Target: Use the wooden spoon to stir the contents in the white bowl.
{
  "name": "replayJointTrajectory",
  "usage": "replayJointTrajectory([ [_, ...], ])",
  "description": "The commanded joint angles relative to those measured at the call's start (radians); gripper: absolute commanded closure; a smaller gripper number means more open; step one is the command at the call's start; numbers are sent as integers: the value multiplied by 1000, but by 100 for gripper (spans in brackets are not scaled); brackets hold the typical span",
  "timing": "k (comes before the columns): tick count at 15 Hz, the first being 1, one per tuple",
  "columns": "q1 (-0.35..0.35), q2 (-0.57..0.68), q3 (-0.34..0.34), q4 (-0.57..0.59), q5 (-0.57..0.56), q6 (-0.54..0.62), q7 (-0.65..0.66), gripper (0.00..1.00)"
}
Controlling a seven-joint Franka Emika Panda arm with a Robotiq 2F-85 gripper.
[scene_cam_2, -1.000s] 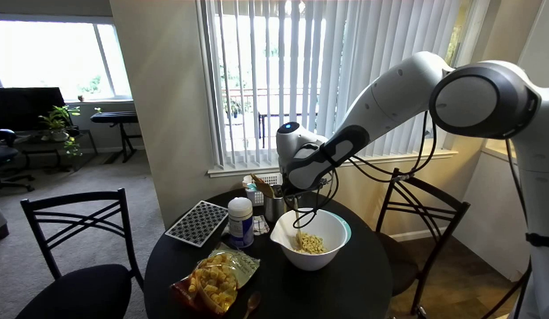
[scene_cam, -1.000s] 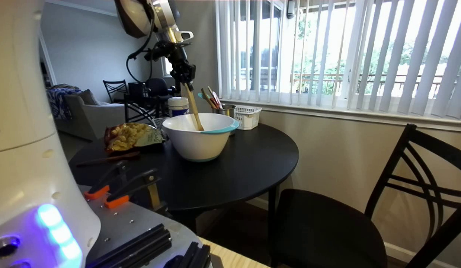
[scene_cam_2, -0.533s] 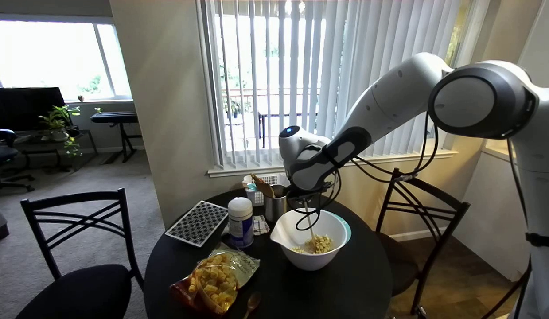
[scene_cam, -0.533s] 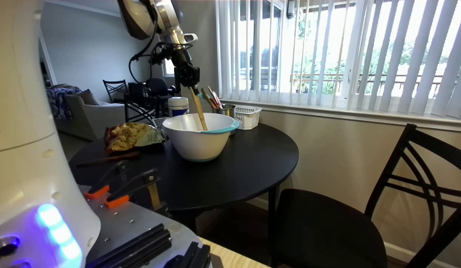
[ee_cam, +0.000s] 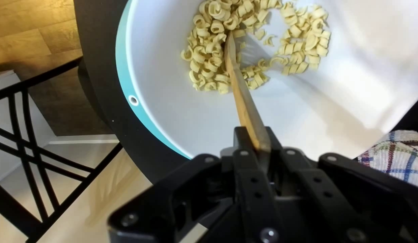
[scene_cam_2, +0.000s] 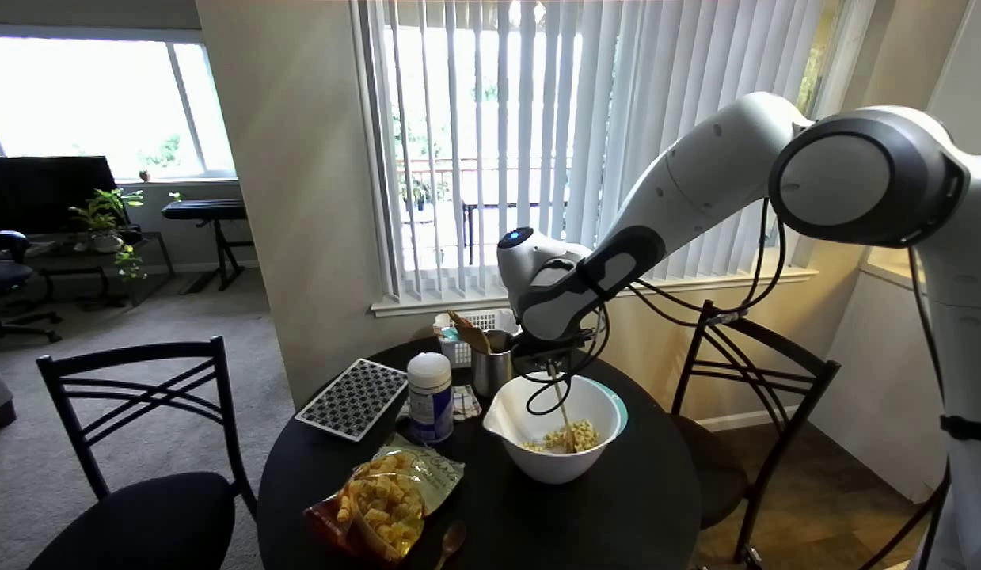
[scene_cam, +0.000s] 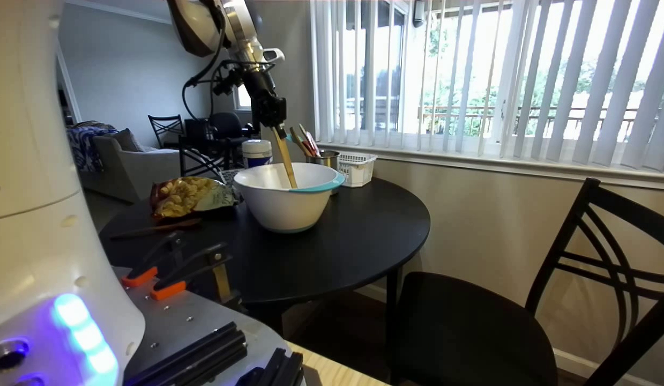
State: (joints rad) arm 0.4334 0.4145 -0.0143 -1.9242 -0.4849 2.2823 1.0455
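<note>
The white bowl [scene_cam: 283,212] stands on the black round table; it also shows in an exterior view [scene_cam_2: 547,471] and the wrist view [ee_cam: 161,74]. It has a turquoise rim section. My gripper [ee_cam: 257,136] is shut on the upper handle of the wooden spoon [ee_cam: 244,99], above the bowl. The spoon slants down into the bowl, also in both exterior views [scene_cam: 285,161] [scene_cam_2: 563,405]. Its lower end is among pale curled pasta [ee_cam: 209,64], which lies in two clumps with a partly bare strip between. The gripper [scene_cam: 280,131] is partly hidden by cables in an exterior view [scene_cam_2: 552,366].
An open snack bag [scene_cam_2: 387,495], a darker spoon [scene_cam_2: 452,540], a wipes canister [scene_cam_2: 430,396] and a patterned rack [scene_cam_2: 354,398] are on the table. A metal utensil holder [scene_cam_2: 492,370] and white basket [scene_cam: 357,169] stand behind the bowl. A chair [scene_cam: 471,327] stands beside the table.
Over the first half second my gripper and the spoon moved right in both exterior views, and the pasta shifted in the bowl. Since then they have moved only slightly. The bowl stays put.
</note>
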Motion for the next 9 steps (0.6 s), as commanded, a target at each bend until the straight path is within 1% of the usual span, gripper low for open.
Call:
replayJointTrajectory([
  [1, -31, -43, 43, -77, 29, 8, -17, 97],
  [6, -67, -52, 97, -102, 97, 59, -79, 97],
  [9, -82, -44, 121, -79, 167, 35, -119, 97],
])
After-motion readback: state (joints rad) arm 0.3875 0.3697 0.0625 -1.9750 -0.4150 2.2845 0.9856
